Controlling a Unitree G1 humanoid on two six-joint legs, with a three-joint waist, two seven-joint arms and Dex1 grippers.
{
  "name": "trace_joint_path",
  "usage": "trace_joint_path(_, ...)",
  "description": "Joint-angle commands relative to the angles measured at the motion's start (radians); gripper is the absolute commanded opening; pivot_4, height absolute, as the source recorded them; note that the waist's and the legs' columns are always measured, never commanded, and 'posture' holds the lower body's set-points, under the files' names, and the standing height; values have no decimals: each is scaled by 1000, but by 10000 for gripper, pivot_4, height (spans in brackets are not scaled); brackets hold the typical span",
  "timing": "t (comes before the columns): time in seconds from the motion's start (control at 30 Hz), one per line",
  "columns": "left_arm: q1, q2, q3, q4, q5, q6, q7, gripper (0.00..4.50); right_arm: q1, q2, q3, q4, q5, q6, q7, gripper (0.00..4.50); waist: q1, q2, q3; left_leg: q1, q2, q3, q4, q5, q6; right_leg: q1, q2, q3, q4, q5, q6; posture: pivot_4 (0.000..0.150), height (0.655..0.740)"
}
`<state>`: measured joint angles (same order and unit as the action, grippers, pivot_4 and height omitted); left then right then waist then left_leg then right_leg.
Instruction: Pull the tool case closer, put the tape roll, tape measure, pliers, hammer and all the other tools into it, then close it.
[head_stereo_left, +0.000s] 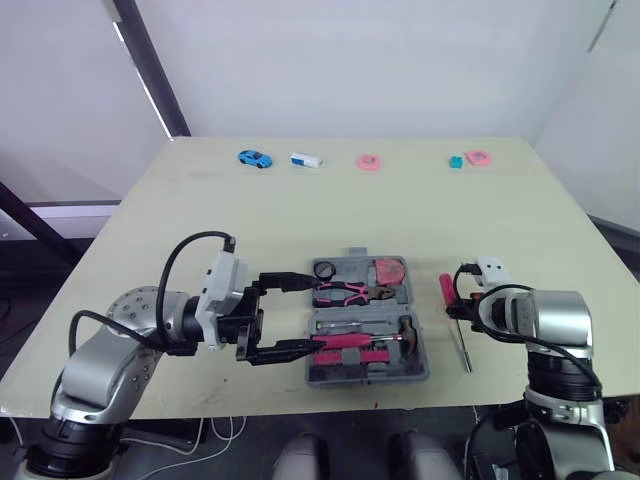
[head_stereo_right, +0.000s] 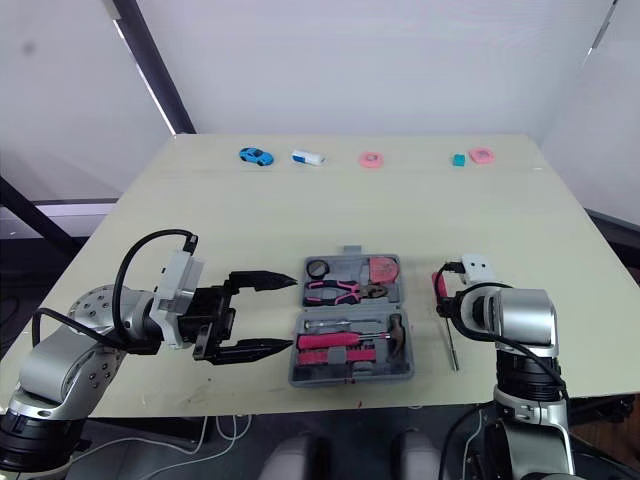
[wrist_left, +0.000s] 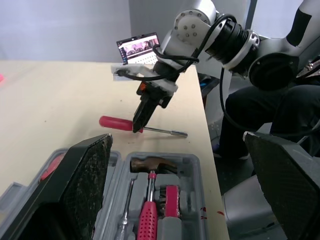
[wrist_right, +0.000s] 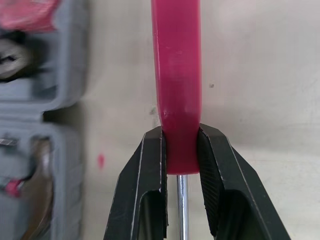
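The grey tool case (head_stereo_left: 424, 362) lies open at the table's near middle. A black tape roll (head_stereo_left: 324, 269), pink tape measure (head_stereo_left: 388, 272), pliers (head_stereo_left: 345, 293) and hammer (head_stereo_left: 365, 340) sit in its slots. My left gripper (head_stereo_left: 315, 315) is open high above the table at the case's left side, its fingers pointing right. Right of the case a red-handled screwdriver (wrist_right: 176, 75) lies on the table. My right gripper (wrist_right: 180, 137) is shut on the handle's end where the metal shaft (head_stereo_left: 465, 352) begins. It shows in the left wrist view too (wrist_left: 140, 122).
Along the table's far edge lie a blue toy car (head_stereo_left: 254, 158), a white object (head_stereo_left: 307, 159), a pink ring (head_stereo_left: 369, 162), a teal block (head_stereo_left: 455, 161) and another pink item (head_stereo_left: 478, 157). The near table edge runs just below the case.
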<state>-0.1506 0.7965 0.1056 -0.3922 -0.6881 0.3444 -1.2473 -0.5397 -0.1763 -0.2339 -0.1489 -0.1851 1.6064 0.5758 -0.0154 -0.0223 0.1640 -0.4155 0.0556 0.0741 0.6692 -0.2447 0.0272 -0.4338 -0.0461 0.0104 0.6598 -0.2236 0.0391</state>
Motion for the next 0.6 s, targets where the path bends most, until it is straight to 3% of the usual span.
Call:
trace_joint_path(0.03,-6,-1,2,-17,0,-7,2,45000,-11,6,-36,16,10,-34,-90,3499,0,0,0,0,0,0,0,0,0,0,0,0,0,0,0,1500,7395)
trace_joint_path(0.1,-3,-1,4,-19,0,-5,7,45000,1,3,-28,14,25,-61,-104,13582,2,0,0,0,0,0,0,0,0,1,0,0,0,0,-1,1500,7395)
trace_joint_path(0.23,8,3,10,-26,-1,-5,12,45000,42,-3,-9,-17,71,-100,-133,26714,-1,0,0,0,0,-1,0,0,0,1,0,0,0,-2,-3,1500,7395)
trace_joint_path(0.3,13,4,13,-29,-3,-4,14,45000,77,-21,6,-44,101,-175,-131,37379,0,0,0,0,0,-1,0,0,0,1,0,-1,0,-2,-3,1500,7395)
trace_joint_path(0.33,15,5,15,-30,-5,-4,14,45000,95,-30,11,-62,115,-203,-132,39926,1,0,0,0,0,-1,0,0,0,1,0,-1,0,-2,-3,1500,7395)
trace_joint_path(0.47,24,10,23,-33,-9,-3,12,45000,207,-90,66,-134,147,-418,-108,39926,2,0,0,0,0,-1,0,0,0,1,0,-1,-1,-3,0,1500,7395)
trace_joint_path(0.6,24,10,25,-26,-11,-5,9,45000,323,-64,62,-159,179,-586,-149,39926,-5,0,0,0,0,-1,-1,0,0,1,0,-1,-2,-4,0,1500,7395)
